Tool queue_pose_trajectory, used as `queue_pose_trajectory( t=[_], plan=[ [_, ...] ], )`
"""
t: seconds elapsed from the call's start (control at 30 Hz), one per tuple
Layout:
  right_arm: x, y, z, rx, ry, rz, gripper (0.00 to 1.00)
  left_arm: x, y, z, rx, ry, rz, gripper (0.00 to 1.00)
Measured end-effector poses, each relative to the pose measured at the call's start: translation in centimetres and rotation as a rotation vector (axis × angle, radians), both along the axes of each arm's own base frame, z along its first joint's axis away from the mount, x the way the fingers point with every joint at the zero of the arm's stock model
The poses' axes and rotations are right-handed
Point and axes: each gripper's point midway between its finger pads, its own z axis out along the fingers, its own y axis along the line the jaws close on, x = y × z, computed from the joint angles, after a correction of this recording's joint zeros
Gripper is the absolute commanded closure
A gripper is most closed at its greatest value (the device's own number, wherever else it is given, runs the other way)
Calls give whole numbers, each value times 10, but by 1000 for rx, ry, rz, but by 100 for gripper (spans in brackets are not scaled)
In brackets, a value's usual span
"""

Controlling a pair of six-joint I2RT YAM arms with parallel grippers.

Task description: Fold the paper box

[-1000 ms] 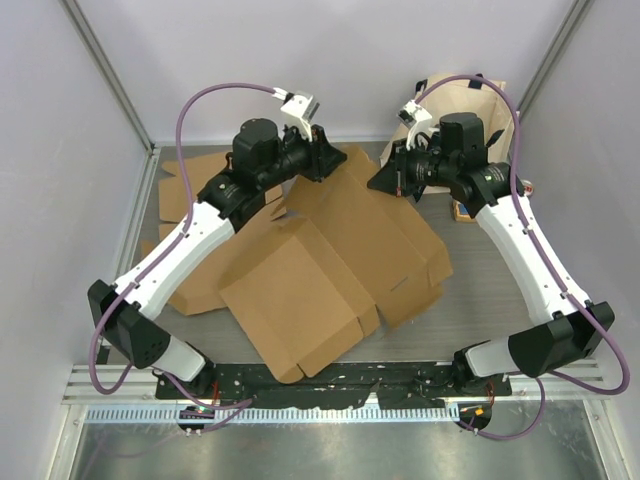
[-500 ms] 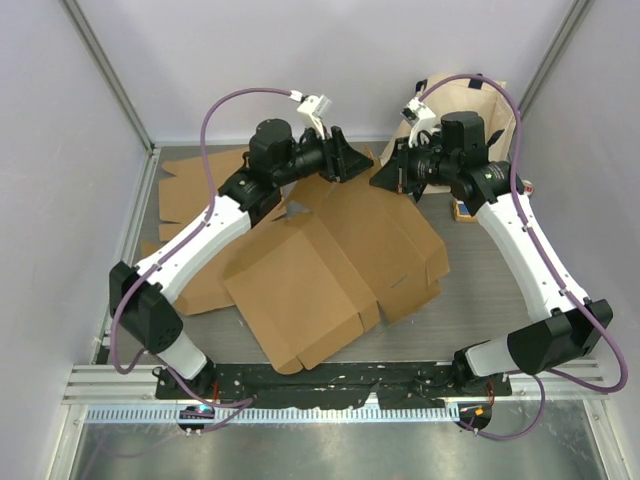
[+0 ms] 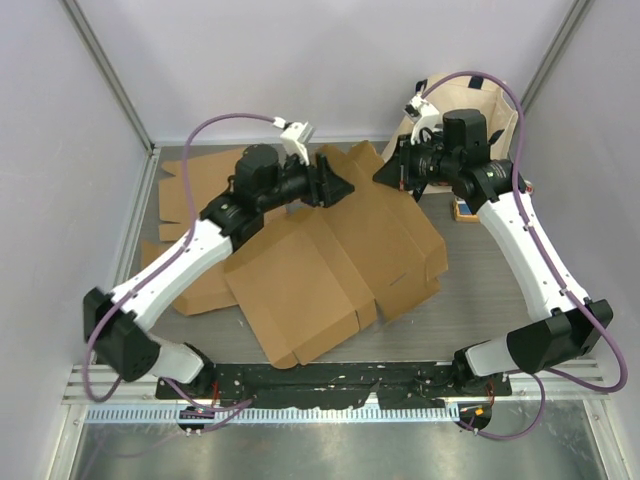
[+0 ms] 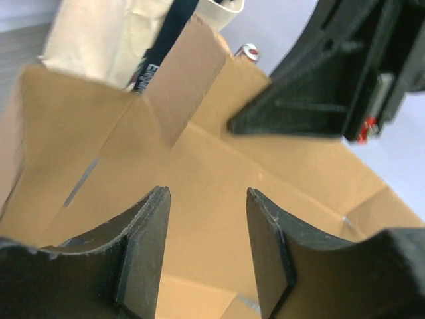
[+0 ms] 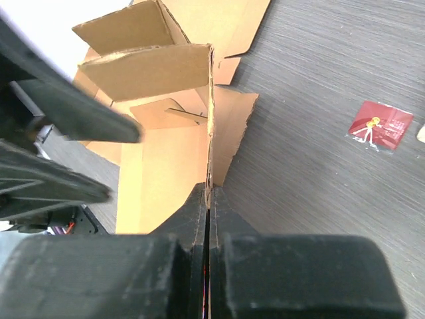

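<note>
The brown paper box [image 3: 330, 255] lies partly flattened in the middle of the table, its far panel raised. My right gripper [image 3: 386, 173] is shut on the edge of that raised panel, which the right wrist view shows pinched edge-on between the jaws [image 5: 208, 194]. My left gripper [image 3: 342, 186] hovers over the box's far left part, close to the right gripper. In the left wrist view its fingers [image 4: 143, 246] stand apart with only the cardboard [image 4: 199, 166] behind them, nothing between them. The right gripper's black body [image 4: 319, 86] shows just beyond.
Flat cardboard sheets [image 3: 195, 185] lie at the far left, partly under the box. A beige paper bag [image 3: 485, 105] stands in the back right corner. A small red card [image 5: 380, 125] lies on the grey table near the right arm. Walls close in on three sides.
The left gripper has opened and let go of the cardboard, shifting along the box's far edge. The right gripper has kept its pinch on the panel, almost still.
</note>
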Motion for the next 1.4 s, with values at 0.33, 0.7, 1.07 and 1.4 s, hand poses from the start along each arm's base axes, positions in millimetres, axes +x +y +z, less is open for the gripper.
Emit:
queue_pose_trajectory(
  t=[0.33, 0.7, 1.07, 1.4],
  plan=[
    [1, -3, 0, -28, -17, -6, 99, -42, 103, -27, 90, -45, 314, 84],
    [2, -3, 7, -21, -34, -6, 99, -2, 157, -133, 254, 218, 777, 100],
    [3, 2, 14, 7, -50, 9, 99, 28, 163, -171, 168, 358, 906, 100],
    [3, 3, 16, 15, -54, 11, 99, 40, 164, -149, -17, 365, 925, 100]
  ],
)
